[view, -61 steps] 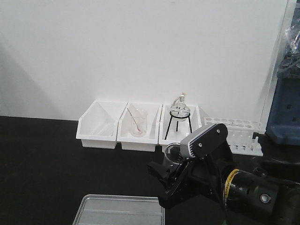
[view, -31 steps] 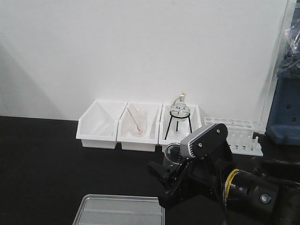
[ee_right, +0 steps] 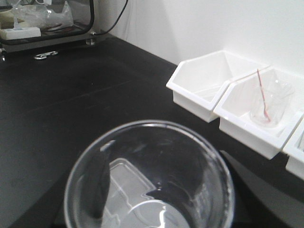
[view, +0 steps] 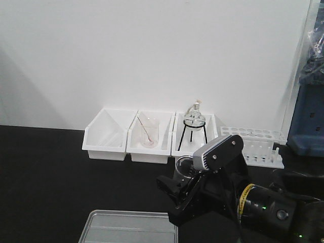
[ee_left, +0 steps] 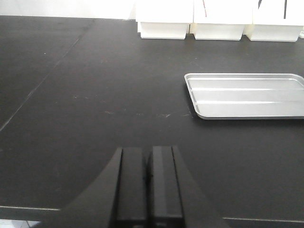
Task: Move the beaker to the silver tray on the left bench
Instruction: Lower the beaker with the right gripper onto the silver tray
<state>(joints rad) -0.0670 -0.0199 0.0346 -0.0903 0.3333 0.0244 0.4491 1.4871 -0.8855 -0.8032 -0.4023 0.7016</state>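
My right gripper (view: pixel 177 188) is shut on the small clear beaker (view: pixel 183 167), which stays upright above the black top of the left bench (view: pixel 45 177). In the right wrist view the beaker (ee_right: pixel 219 190) fills the lower frame, and the dark fingers (ee_right: pixel 99 185) of the gripper (ee_right: pixel 147 199) show through its glass on both sides. The silver tray (view: pixel 126 229) lies just left of and below the beaker. It also shows through the glass (ee_right: pixel 124 183). My left gripper (ee_left: pixel 148 176) is shut and empty, low over the bench and left of the silver tray (ee_left: pixel 247 96).
Three white bins (view: pixel 106 139) line the wall. One holds a larger beaker with a rod (view: pixel 148 132), another a flask on a black tripod (view: pixel 193 124). A white test-tube rack (view: pixel 258 144) and a blue object (view: pixel 306 119) stand at the right.
My right gripper has shifted slightly to the left with the beaker in it. The left gripper's earlier position is not shown.
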